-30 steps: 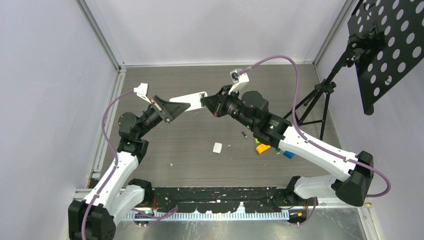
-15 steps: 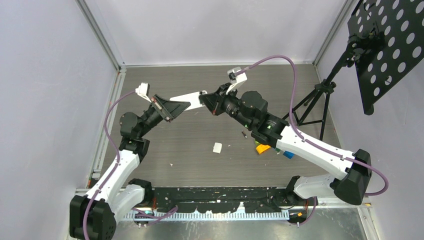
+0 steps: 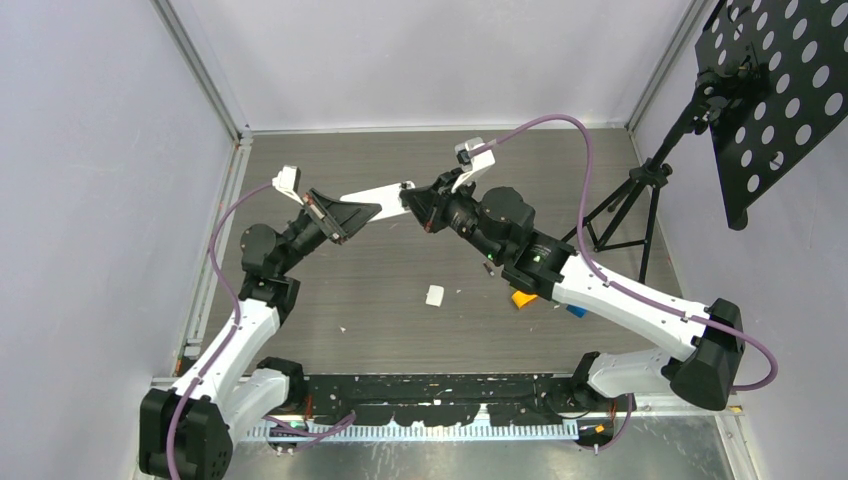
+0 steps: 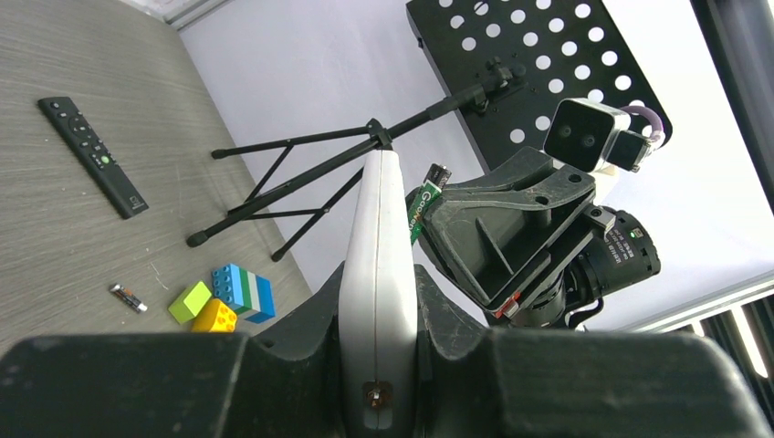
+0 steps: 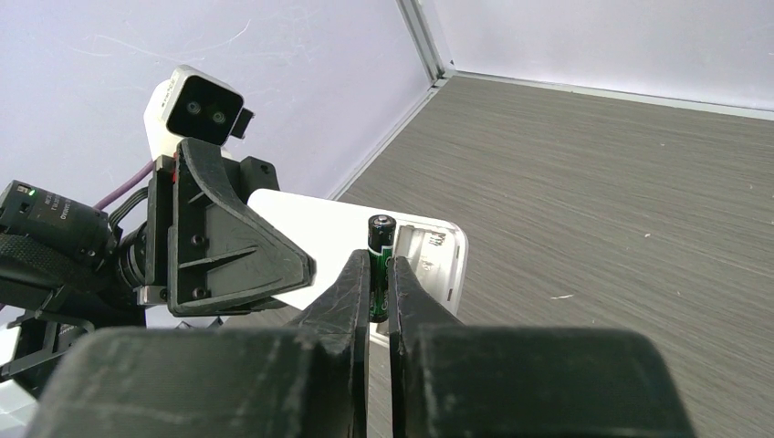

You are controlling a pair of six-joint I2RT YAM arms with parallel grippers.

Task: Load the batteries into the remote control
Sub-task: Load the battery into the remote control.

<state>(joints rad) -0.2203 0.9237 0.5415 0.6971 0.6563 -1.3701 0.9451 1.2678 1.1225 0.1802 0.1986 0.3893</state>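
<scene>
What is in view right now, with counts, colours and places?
white remote: one, white, off the table in left claw
held battery: one, green-black, in right claw by the remote's open end
loose battery: one, dark, on table near blocks
black remote: one, black, on table
blocks: about three, green, orange, blue, on table
flat piece: one, white, mid-table
music stand: one, black, right of table
left claw: shut on white remote
right claw: shut on held battery
</scene>
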